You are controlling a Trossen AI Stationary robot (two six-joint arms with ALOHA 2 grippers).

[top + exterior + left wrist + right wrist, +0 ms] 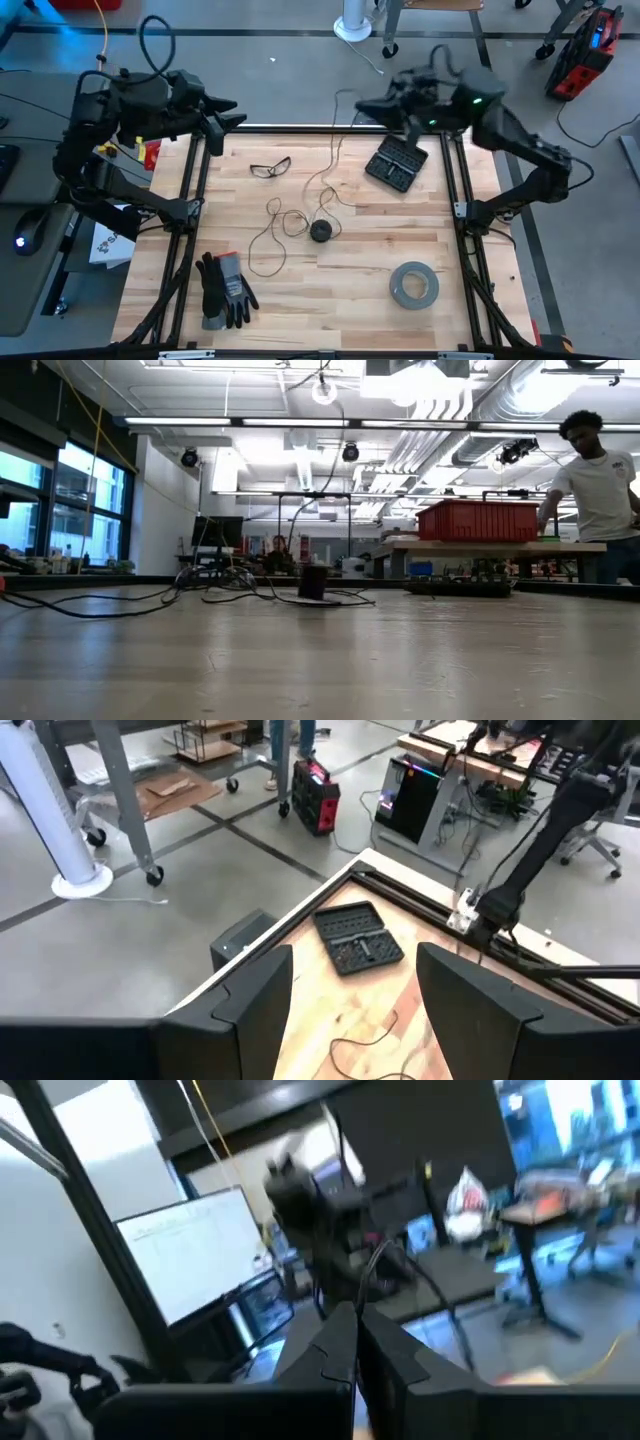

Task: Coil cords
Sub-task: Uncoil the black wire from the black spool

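The thin dark cord (285, 222) lies in loose loops on the wooden table, beside its small round black spool (320, 231), which also shows in the low view (313, 582). Two strands rise from the loops toward the far edge. There my right gripper (362, 104) hangs high above the table, shut, with a strand leading to it. My left gripper (228, 118) stands open, high over the table's far left corner, with nothing between its fingers (262, 988). My right gripper has the thin cord at its shut fingertips; a short piece of the wire (370, 1275) shows just beyond them. The fingers point about level. The cord hangs slack from them (343, 455) down to the loops on the table.
Safety glasses (270, 167) lie at the far left, a black bit case (396, 163) at the far right. A grey tape roll (413, 284) is near right, dark gloves (225, 290) near left. A person (600, 480) stands beyond the table.
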